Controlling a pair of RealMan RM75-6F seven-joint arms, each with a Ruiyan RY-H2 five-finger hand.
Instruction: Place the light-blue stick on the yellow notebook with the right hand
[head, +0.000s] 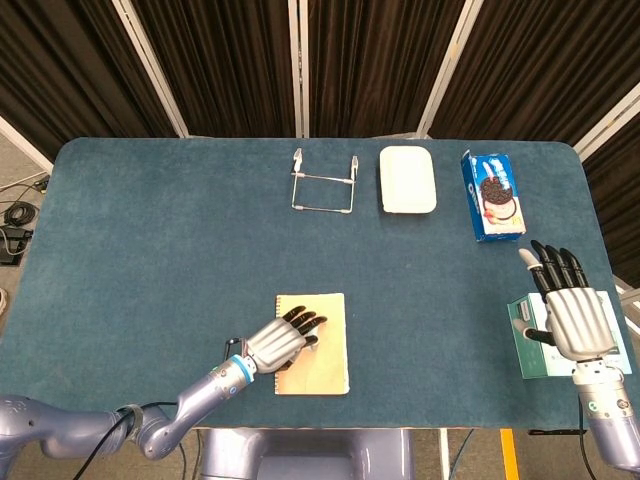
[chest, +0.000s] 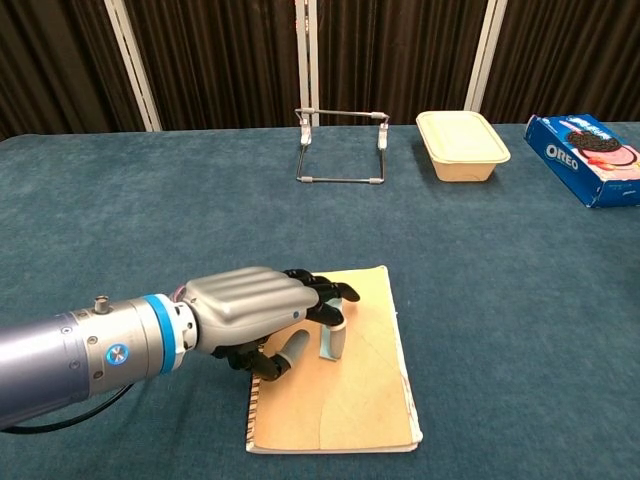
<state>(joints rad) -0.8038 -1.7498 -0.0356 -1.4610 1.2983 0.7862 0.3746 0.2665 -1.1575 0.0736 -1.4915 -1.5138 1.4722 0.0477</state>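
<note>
On notebook (chest: 345, 390): stick (chest: 331, 341) flat, under fingers (chest: 325, 305).

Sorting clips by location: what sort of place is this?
Probably a lab or studio test bench: a blue-covered table backed by dark curtains, with staged props like an Oreo box and wire stand.

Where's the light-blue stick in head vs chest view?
Head view: light-blue stick mostly hidden under the left hand, on the yellow notebook, bottom centre.
Chest view: light-blue stick at the left hand's fingertips, on the yellow notebook, lower centre.
Shared landmark: Oreo box, far right.
</note>
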